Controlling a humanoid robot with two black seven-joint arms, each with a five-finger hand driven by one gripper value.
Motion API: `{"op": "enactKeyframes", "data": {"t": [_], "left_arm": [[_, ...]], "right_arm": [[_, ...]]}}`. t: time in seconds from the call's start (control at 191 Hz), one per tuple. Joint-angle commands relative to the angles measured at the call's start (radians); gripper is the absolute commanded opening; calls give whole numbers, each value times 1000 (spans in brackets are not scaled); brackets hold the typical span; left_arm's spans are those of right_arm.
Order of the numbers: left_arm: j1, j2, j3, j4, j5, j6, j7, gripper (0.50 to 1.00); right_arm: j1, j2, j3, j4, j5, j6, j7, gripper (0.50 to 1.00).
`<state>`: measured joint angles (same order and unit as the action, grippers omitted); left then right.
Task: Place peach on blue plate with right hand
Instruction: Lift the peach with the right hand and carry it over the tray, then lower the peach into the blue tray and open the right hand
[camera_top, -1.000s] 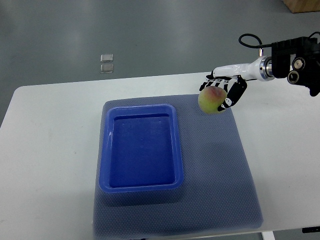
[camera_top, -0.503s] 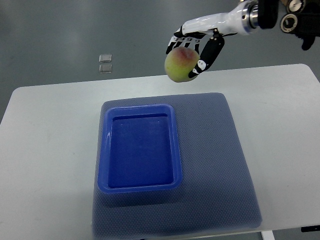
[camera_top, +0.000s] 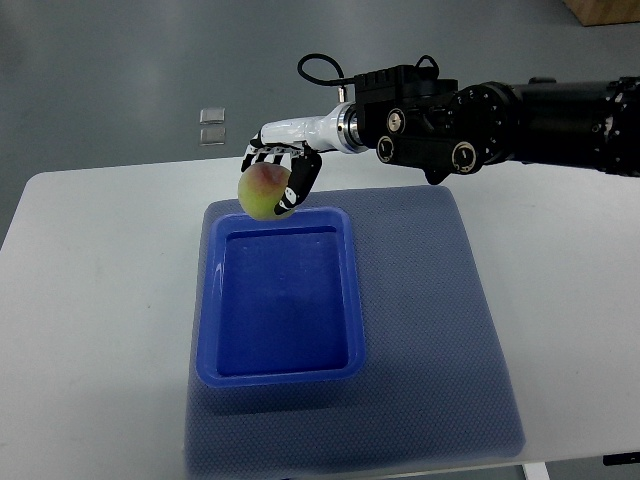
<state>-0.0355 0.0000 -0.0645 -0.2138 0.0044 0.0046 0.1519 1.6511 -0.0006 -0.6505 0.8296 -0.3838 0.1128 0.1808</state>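
Note:
My right hand (camera_top: 276, 176) reaches in from the right edge and is shut on a yellow-green peach (camera_top: 262, 192) with a red blush. The peach hangs in the air over the far left rim of the blue plate (camera_top: 282, 372), a deep rectangular blue tray lying on a blue-grey mat (camera_top: 430, 330). Black and white fingers (camera_top: 302, 180) wrap the fruit from above and from the right. The tray's inside holds nothing. No left arm shows.
The mat lies on a white table (camera_top: 90, 300) whose front edge runs along the bottom. Beyond the table's far edge two small clear squares (camera_top: 212, 125) lie on the grey floor. The black forearm (camera_top: 500, 120) spans the upper right.
The right hand carried the peach up off the mat's far right corner, then swept it left and down to the tray's far left rim. The forearm now reaches far into the picture.

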Motion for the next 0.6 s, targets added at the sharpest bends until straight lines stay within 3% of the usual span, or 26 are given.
{"op": "enactKeyframes", "data": {"t": [0.0,0.408,0.455,0.529,0.539,0.597], "left_arm": [[0,0,2,-7,0,0,0,1000],[0,0,3,-7,0,0,0,1000],[0,0,3,-9,2,0,0,1000],[-1,0,3,-9,2,0,0,1000],[0,0,3,-10,2,0,0,1000],[0,0,3,-10,2,-2,0,1000]], "right_arm": [[-56,1,0,-24,-4,-16,2,500],[-119,1,5,-27,-10,-18,9,500],[-134,1,5,-27,-26,-18,8,537],[-140,1,3,-29,-29,-18,8,541],[-148,1,3,-29,-35,-16,8,564],[-157,1,3,-27,-37,-16,8,580]]}}
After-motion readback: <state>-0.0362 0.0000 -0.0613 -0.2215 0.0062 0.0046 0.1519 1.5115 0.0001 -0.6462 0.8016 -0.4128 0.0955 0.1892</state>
